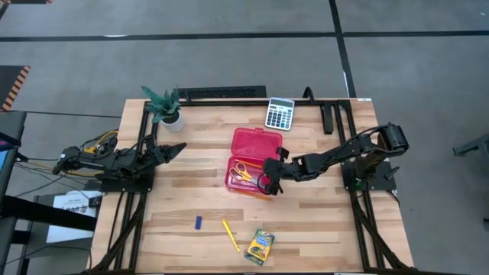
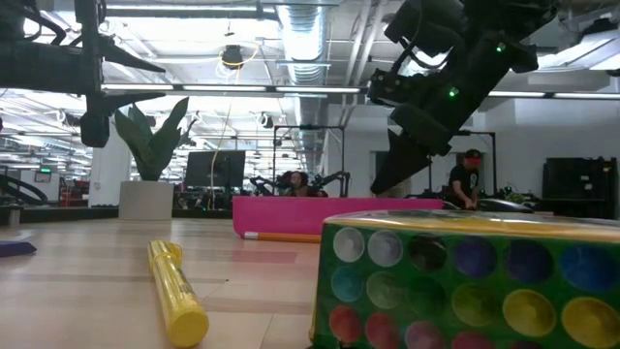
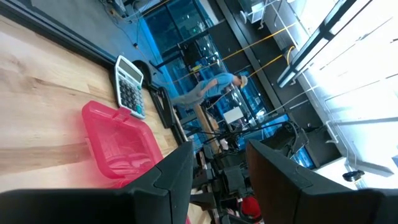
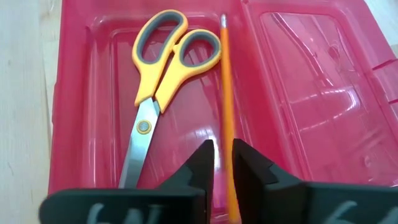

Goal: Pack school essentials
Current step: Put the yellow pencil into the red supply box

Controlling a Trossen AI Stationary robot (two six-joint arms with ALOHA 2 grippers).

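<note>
The red hinged case [image 1: 256, 159] lies open mid-table. In its tray lie the yellow-orange-handled scissors [image 4: 158, 81] and a thin orange pencil [image 4: 226, 106]. My right gripper [image 1: 271, 182] [image 4: 223, 152] hangs over the tray's near end, slanting down. It is narrowly open, with one finger on each side of the pencil's near part. The tiny blue piece [image 1: 198, 222], yellow stick [image 1: 231, 235] [image 2: 174, 291] and crayon box [image 1: 259, 246] [image 2: 465, 281] lie flat near the table's near edge. My left gripper [image 1: 176, 149] [image 3: 217, 155] waits open at the left side.
A grey calculator [image 1: 280, 113] lies at the far edge beside a black frame. A potted plant [image 1: 164, 107] stands at the far left corner. Another orange pencil lies on the wood between the case and the near items. People show in the room beyond the table.
</note>
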